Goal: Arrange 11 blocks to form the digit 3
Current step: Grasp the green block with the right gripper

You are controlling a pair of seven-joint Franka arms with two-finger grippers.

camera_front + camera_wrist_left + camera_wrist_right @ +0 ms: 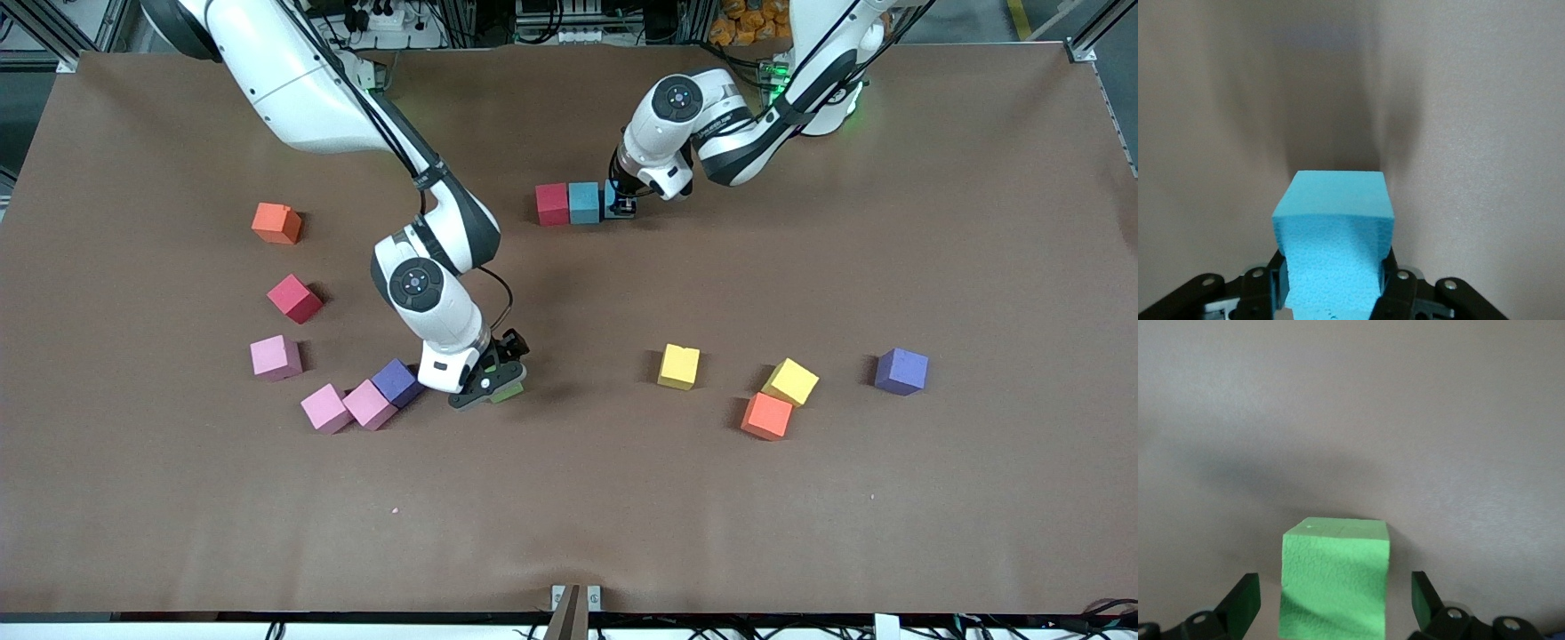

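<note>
A red block [552, 204] and a cyan block [584, 202] sit side by side in a row on the table. My left gripper [624, 204] is shut on a second cyan block [1331, 227], holding it low at the end of that row, next to the first cyan block. My right gripper [494, 388] is open just above a green block [1335, 580]. Its fingers [1245, 601] stand apart from the block on both sides. The green block [509, 390] lies beside a purple block [396, 382].
Toward the right arm's end lie an orange block [276, 223], a red block [294, 298] and three pink blocks [275, 357], [325, 408], [369, 404]. Toward the left arm's end lie two yellow blocks [678, 366], [790, 381], an orange block [766, 415] and a purple block [901, 371].
</note>
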